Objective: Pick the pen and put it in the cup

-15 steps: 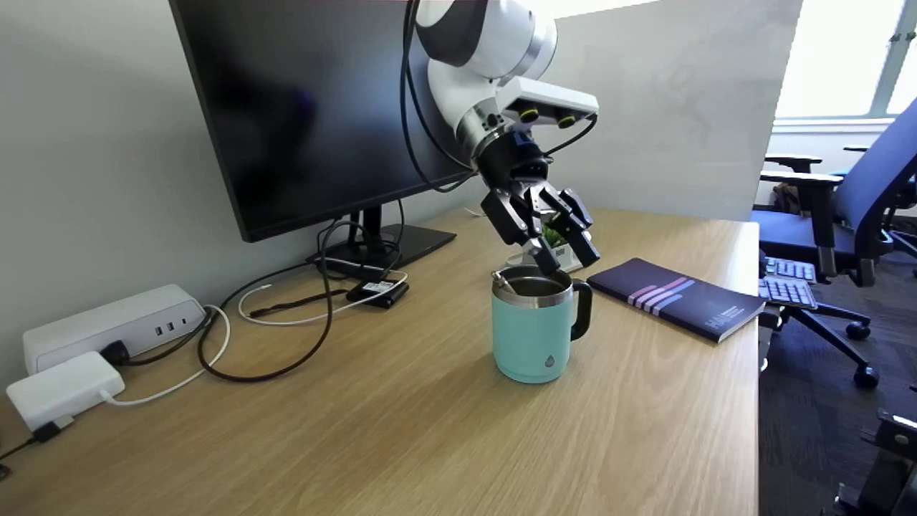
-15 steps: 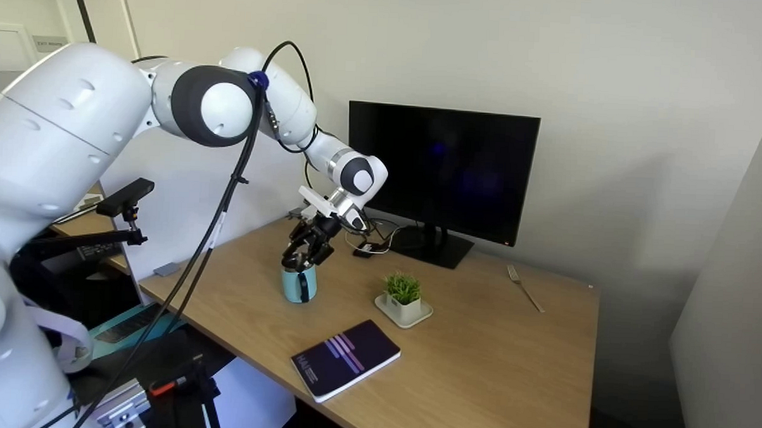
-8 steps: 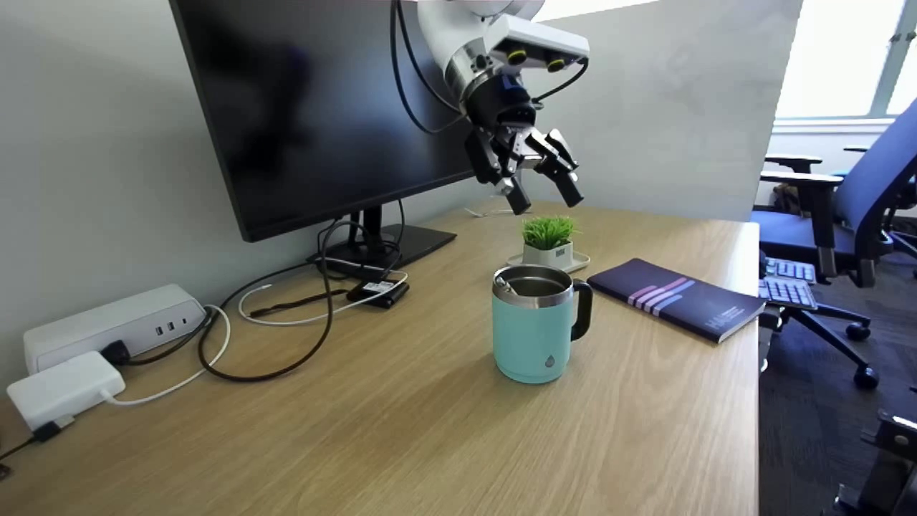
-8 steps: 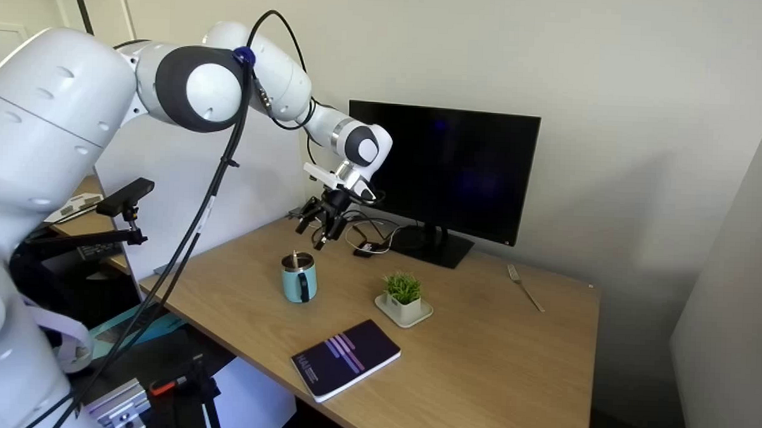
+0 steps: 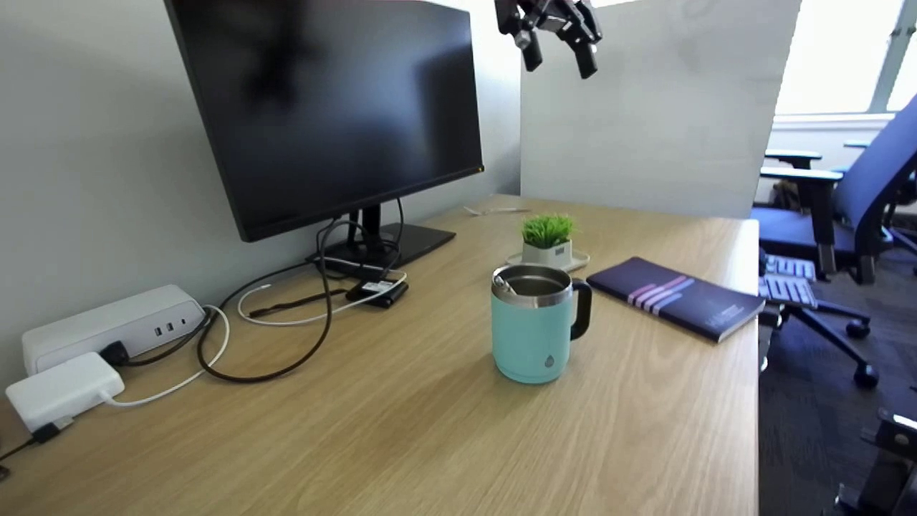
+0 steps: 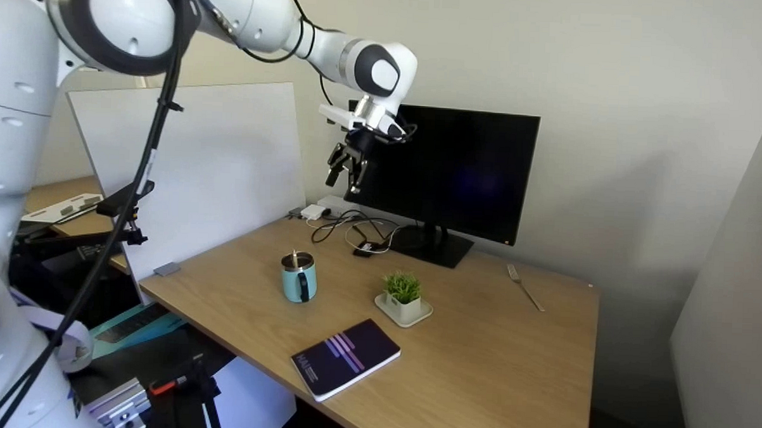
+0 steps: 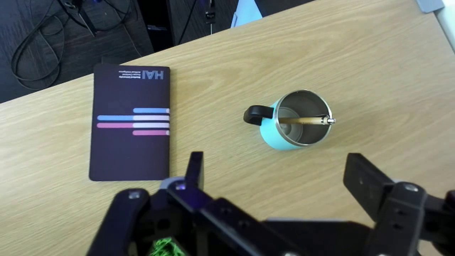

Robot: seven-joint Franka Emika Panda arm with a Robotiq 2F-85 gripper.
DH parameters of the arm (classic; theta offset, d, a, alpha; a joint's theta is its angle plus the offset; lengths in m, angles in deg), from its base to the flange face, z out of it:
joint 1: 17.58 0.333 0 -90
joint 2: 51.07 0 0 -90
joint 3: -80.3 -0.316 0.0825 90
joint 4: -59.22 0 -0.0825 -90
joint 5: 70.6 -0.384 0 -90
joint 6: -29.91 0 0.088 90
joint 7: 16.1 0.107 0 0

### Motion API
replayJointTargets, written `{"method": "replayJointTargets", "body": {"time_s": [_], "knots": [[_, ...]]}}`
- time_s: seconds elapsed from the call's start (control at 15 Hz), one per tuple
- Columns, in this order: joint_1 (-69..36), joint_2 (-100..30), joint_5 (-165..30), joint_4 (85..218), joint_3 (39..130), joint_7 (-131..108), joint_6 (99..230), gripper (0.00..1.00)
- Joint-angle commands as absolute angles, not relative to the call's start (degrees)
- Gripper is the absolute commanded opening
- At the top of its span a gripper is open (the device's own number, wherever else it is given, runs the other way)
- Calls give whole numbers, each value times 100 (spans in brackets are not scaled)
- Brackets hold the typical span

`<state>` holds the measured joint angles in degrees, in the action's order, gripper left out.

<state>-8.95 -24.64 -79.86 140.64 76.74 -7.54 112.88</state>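
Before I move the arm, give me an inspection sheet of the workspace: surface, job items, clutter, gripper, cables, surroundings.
Surface: wood-grain desktop; spills, nothing seen.
Job's things: pen slanting inside the upright teal mug, its clicker end at the rim.
Clutter: HAI notebook, potted plant on a pale tray, fork, monitor.
Gripper: open, holding nothing, high over the desktop.
Cables: black cable looping between power strip and monitor stand; white cable crossing it; arm cables along the arm.
Surroundings: blue office chair past the desktop's edge; white partition panel; people, nothing seen.
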Motion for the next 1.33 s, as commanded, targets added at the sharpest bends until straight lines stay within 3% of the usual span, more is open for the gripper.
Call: {"method": "replayJointTargets", "body": {"time_s": [0.0, 0.67, 1.27], "knots": [[-1123, -3593, -8018, 15065, 7725, -894, 11833, 100], [-1772, -6061, -8026, 17517, 8188, -2121, 13098, 100], [-1947, -6309, -7976, 18081, 8535, -2638, 13434, 100]]}}
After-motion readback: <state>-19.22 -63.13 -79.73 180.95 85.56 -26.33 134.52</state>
